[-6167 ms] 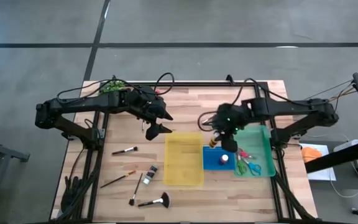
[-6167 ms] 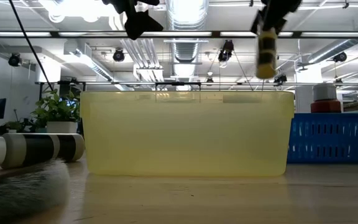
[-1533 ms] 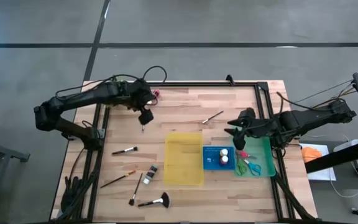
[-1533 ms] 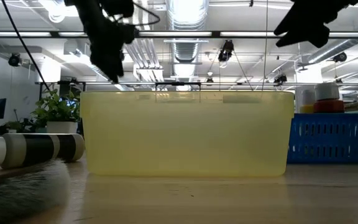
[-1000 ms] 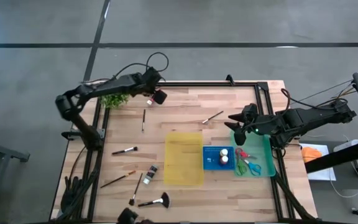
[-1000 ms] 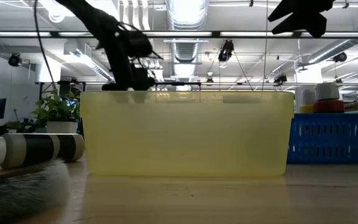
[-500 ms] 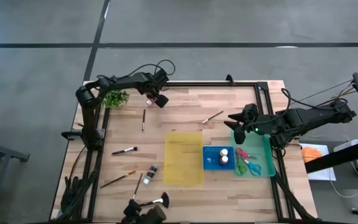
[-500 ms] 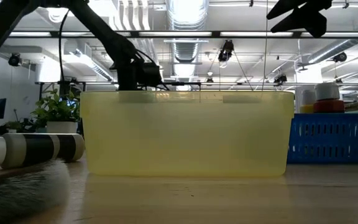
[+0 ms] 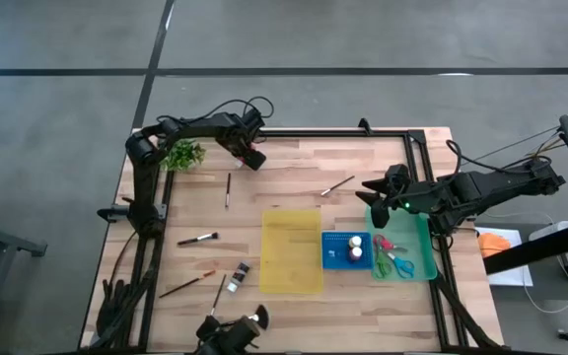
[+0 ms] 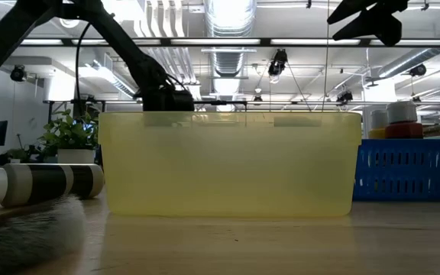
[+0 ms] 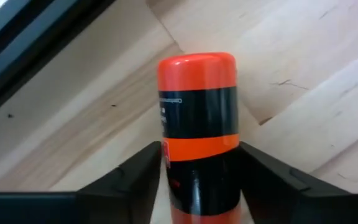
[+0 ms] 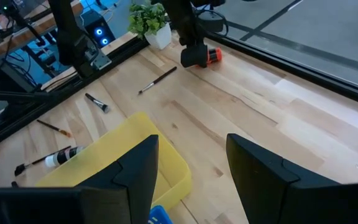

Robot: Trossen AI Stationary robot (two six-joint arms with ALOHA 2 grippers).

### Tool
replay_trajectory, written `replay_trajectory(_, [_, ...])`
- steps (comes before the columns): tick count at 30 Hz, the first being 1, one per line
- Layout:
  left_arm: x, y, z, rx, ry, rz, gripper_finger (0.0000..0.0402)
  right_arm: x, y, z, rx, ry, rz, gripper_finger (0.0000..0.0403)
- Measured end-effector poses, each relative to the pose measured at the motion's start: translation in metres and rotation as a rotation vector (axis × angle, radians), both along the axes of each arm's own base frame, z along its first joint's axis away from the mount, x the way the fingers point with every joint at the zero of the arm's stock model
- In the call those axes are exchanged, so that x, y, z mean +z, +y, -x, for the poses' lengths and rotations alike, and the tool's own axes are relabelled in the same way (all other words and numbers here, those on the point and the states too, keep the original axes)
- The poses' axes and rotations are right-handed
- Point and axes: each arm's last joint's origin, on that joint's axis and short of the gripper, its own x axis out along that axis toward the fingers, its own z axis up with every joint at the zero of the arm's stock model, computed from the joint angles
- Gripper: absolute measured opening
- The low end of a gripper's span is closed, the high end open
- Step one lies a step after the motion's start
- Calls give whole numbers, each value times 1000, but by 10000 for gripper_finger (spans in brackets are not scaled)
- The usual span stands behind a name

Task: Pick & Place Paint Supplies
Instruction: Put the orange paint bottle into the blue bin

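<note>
Since the earlier frames the left arm has swung back to the table's far left corner, and a dark shape has come in at the near edge beside the black fan-shaped brush (image 9: 252, 318). Just beyond that brush lie a thin paintbrush (image 9: 186, 287), another slim brush (image 9: 216, 295) and a small black-and-white paint bottle (image 9: 238, 273), with a short dark-headed brush (image 9: 196, 238) a little farther in on the left. Right of them sit the yellow tray (image 9: 292, 251), then the blue tray (image 9: 348, 251) holding two small bottles, then the green tray (image 9: 407, 242) with scissors (image 9: 392, 259) in it. Above the green tray's far edge hovers the right gripper (image 9: 374, 200), its fingers spread apart and holding nothing. Farther back, two more brushes lie on bare wood, one at centre left (image 9: 228, 189) and one near the middle (image 9: 338, 185). At the far left, beside the leafy plant (image 9: 182, 155), the left gripper (image 11: 197, 180) sits low over the boards with a red-capped paint bottle (image 11: 199, 118) lying between its fingers; whether they actually press on it cannot be told.
</note>
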Motion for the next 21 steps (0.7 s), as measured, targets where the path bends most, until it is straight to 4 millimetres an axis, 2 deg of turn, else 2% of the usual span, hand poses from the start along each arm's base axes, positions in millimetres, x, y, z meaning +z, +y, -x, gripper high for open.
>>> replay_trajectory(5, [4, -2, 0, -1, -36, 35, 142, 0, 0, 0, 0, -2, -2, 188])
replay_trajectory(8, [19, -5, -2, 16, -160, 103, 120, 2, 1, -1, 45, 4, 4, 188])
replay_trajectory(12, [60, -12, -8, 46, -463, 196, 128, 14, 5, -6, 188, -61, 58, 188])
replay_trajectory(15, [96, -22, -14, 63, -690, 265, 148, 26, 7, -11, 282, -85, 172, 188])
replay_trajectory(18, [130, -37, -21, 122, -859, 321, 157, 39, 10, -20, 374, -29, 369, 188])
replay_trajectory(21, [149, -50, -26, 228, -947, 397, 159, 53, 14, -36, 458, 61, 621, 188])
